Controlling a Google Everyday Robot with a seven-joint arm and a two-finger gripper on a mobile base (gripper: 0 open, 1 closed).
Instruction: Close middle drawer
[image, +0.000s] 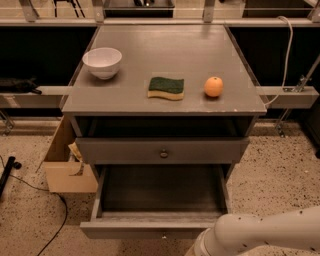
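Where the middle drawer (150, 230) sits: at the near foot of the grey cabinet, pulled far out toward me, its front panel well clear of the frame.
Inside it: only its own grey floor shows.
Upper drawer (125, 150): pushed in just above, with a round knob (164, 153) at its centre.
Arm (265, 232): white, reaching in from the near right; its rounded end lies just in front of the open drawer's right part.
Gripper: past that end of the arm, out of sight low and near; I cannot tell whether the jaws are released or clenched.
Surface (170, 45): holds a white bowl (102, 62) far left, a green-and-yellow sponge (166, 87) in the middle and an orange (213, 86) to its right, all apart.
Bowl's contents: cannot tell.
Cardboard box (67, 175): on the floor against the cabinet's left side, beside the open drawer, with something pale and crumpled at its right corner.
Black cable (59, 212): trails over the floor near the box.
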